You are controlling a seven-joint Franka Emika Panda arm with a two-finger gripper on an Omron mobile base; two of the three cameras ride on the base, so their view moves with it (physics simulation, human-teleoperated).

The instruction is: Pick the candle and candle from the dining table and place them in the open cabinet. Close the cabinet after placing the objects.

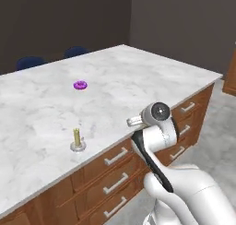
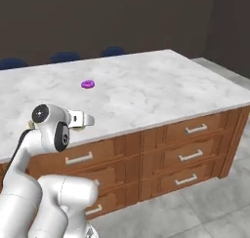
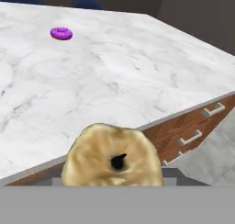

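Observation:
The short stubby candle [image 3: 112, 159] sits right in front of the hand camera, golden-yellow with a dark wick, lifted above the near edge of the dining table [image 3: 137, 71]. My gripper [image 2: 86, 120] is shut on it, and its fingers show grey at the bottom of the hand view. It hovers at the table's front edge, behind my wrist in the base views. On the marble top [image 1: 138, 76] near the front edge stands the slim candle [image 1: 77, 139], upright on its round silver dish. The cabinet is out of view.
A small purple ring [image 1: 80, 85] [image 2: 88, 84] [image 3: 61, 33] lies further back on the table. Wooden drawers with grey handles [image 2: 195, 129] line the table's front. Blue chairs [image 2: 66, 56] stand behind the far side. Grey floor opens to the right.

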